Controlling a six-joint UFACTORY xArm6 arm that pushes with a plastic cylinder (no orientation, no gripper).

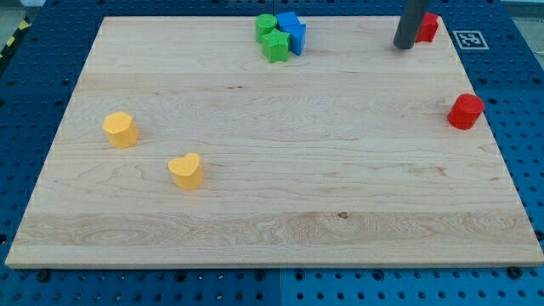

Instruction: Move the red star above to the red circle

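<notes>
The red star [428,27] sits at the view's top right of the wooden board, partly hidden behind my rod. My tip [404,46] rests on the board just left of the star, touching or nearly touching it. The red circle [465,111] stands near the board's right edge, well below the star in the view.
A cluster of two green blocks [272,37] and two blue blocks [292,31] sits at the top centre. A yellow hexagon-like block [121,129] and a yellow heart [185,171] lie at the left. The board [280,212] lies on a blue pegboard table.
</notes>
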